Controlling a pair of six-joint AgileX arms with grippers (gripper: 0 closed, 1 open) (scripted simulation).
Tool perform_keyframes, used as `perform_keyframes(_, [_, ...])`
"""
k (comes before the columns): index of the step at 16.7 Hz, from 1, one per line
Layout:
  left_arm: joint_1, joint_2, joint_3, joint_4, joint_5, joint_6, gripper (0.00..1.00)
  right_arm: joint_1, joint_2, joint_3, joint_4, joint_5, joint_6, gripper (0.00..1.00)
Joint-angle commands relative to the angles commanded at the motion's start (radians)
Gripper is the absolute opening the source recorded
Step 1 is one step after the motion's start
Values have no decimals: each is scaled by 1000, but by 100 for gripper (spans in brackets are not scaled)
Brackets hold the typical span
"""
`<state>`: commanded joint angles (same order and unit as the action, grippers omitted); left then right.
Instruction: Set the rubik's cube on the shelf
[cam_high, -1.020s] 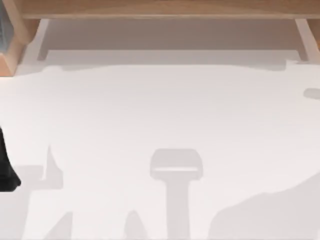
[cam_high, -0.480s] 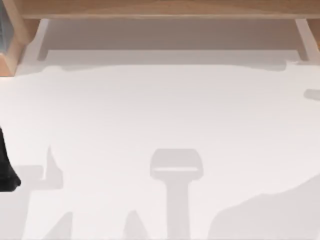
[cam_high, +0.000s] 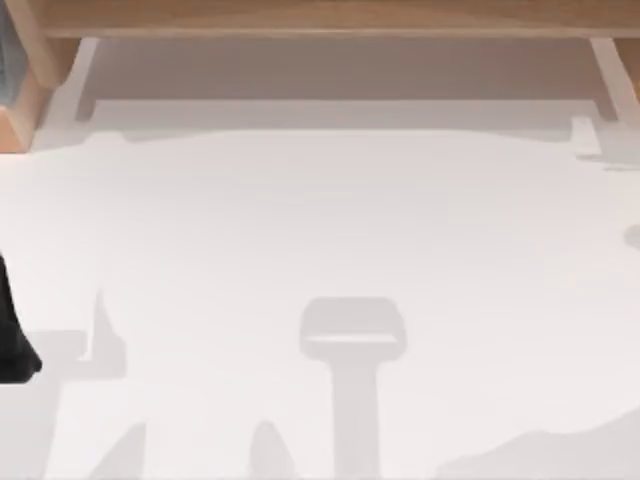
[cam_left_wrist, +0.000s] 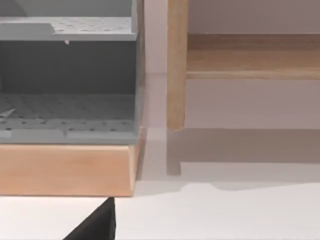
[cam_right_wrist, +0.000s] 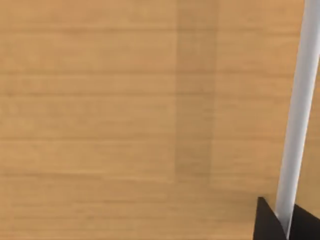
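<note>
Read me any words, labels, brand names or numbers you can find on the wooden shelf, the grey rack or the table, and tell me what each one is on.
None: no readable text anywhere.
The shelf: plain wood grain.
The grey perforated rack: small holes, no lettering.
The white table: shadows alone.
The left arm at the table's left edge: plain black.

From my left wrist camera I see a grey perforated rack (cam_left_wrist: 67, 107) sitting in a light wooden frame (cam_left_wrist: 67, 170) on the white worktop (cam_left_wrist: 225, 215). Just beside it stands the shelf (cam_left_wrist: 250, 62) with its upright wooden post (cam_left_wrist: 177, 65). A dark tip of my left gripper (cam_left_wrist: 97, 225) juts in at the edge
</note>
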<state>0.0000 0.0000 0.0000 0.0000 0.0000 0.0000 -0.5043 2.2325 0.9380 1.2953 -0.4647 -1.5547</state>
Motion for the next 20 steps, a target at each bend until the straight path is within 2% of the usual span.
perform_keyframes(5, [0,0,0,0,0,0,100,0,1,-1,2,1,1,0])
perform_keyframes(12, [0,0,0,0,0,0,100,-76,-88,-221,127,-77,4,0])
perform_keyframes(20, [0,0,0,0,0,0,100,-105,-107,-272,169,-105,1,0])
